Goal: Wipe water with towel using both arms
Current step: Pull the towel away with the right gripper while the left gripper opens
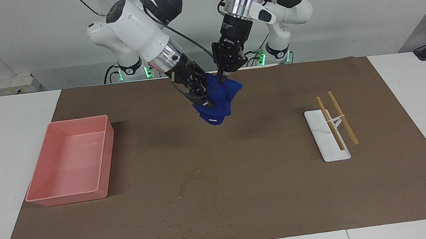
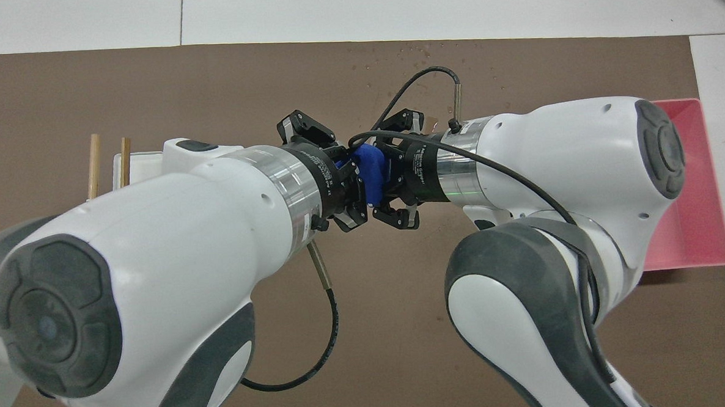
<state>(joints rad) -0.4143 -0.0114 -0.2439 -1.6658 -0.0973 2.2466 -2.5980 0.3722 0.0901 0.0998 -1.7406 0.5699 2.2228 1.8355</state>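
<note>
Above the mat [image 1: 284, 191], the left gripper [image 1: 223, 78] pinches the towel [image 1: 217, 103]; the right gripper [image 1: 203, 98] is against it, jaw state unclear. The water [image 1: 192, 183] lies farther from the robots than the towel.

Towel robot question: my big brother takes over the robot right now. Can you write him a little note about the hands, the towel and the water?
Left hand: shut on the towel, holding it up in the air over the brown mat.
Right hand: pressed against the same towel; whether it grips it cannot be told.
Water: a wet smear with droplets on the mat, not under the towel.
Done: the towel is lifted, with both hands at it.
Left: check the right hand's grip, bring the towel down onto the water and wipe it up.
</note>
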